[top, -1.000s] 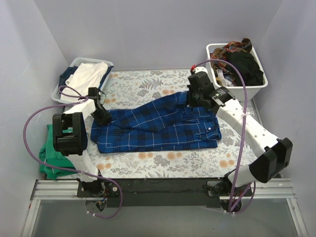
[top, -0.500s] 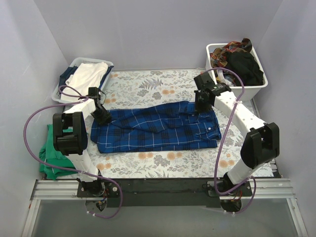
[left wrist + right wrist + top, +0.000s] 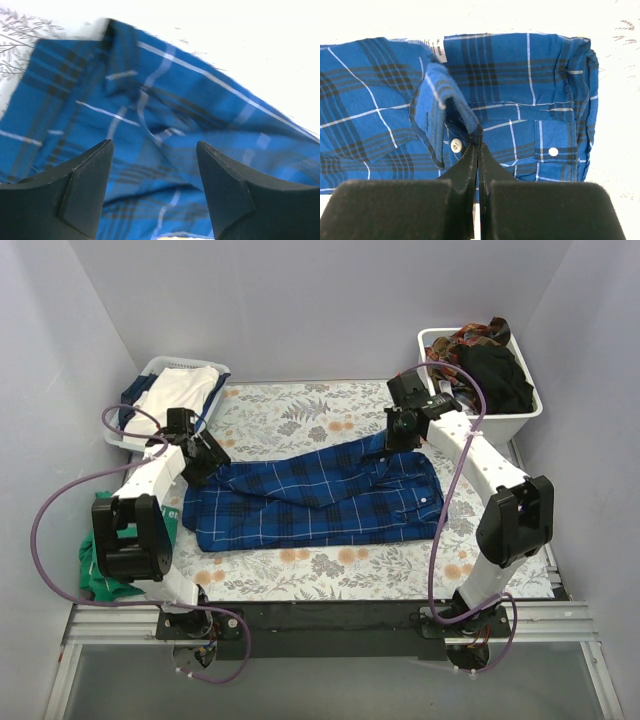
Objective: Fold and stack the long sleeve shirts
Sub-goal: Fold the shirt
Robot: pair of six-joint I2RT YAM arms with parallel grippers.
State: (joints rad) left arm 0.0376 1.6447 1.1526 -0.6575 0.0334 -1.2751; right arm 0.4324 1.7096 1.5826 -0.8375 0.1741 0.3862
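One long sleeve shirt (image 3: 315, 495) is out on the counter (image 3: 300, 410), dark blue plaid with thin white grid lines. Its long axis runs left to right across the floral cloth, tilted a little so the right end sits further back. The collar end points left and the hem end points right. The sleeve cuffs are at the right end too, and I count two white buttons in the right wrist view, one on each cuff.

The right arm (image 3: 480, 460) has its jaws clenched on the raised cuff of a sleeve near the hem. The left arm (image 3: 150, 475) is at the shirt's far left corner, and its jaws are spread wide with plaid between them. I can't really tell whether they touch the fabric.

Two white baskets sit at the back. The left one (image 3: 140, 400) holds white and dark cloth, the right one (image 3: 520, 405) dark and reddish plaid stuff. One green cloth (image 3: 100, 560) hangs off the left edge.
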